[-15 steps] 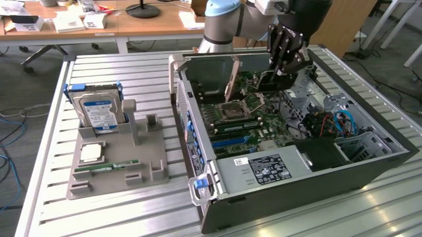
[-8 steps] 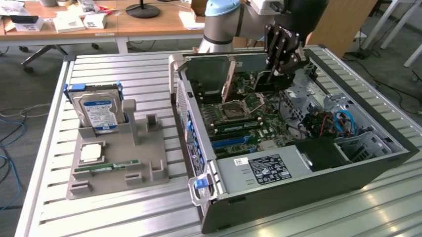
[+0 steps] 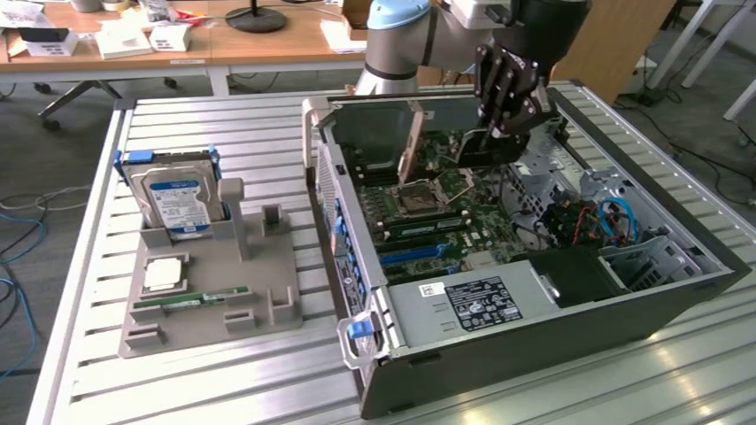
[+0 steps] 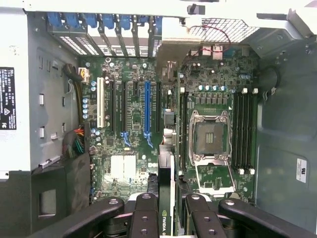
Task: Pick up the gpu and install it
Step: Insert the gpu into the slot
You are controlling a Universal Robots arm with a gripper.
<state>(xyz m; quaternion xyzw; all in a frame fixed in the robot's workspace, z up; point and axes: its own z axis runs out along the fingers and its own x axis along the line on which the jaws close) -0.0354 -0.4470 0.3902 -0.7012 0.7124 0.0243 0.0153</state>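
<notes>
As my black two-fingered tool (image 3: 501, 133) hangs over the open black tower computer case (image 3: 661, 301), its fingers (image 4: 144, 213) are closed on the thin, flat, black gpu (image 3: 484, 149), which is held on edge between them. In the wrist view the gpu (image 4: 166, 218) appears edge-on above the green motherboard (image 4: 129, 144), between the lines of the long blue expansion slot (image 4: 147, 111) and the open silver processor socket (image 4: 210, 139). I cannot tell whether it touches the board. The case lies on its side on the slatted metal surface (image 3: 236, 390). Beside it, toward the exterior view's left, a grey moulded tray (image 3: 201, 332) carries an upright silver hard drive with a blue-white label (image 3: 177, 202) and a slim green RAM stick (image 3: 189, 302) lying flat.
</notes>
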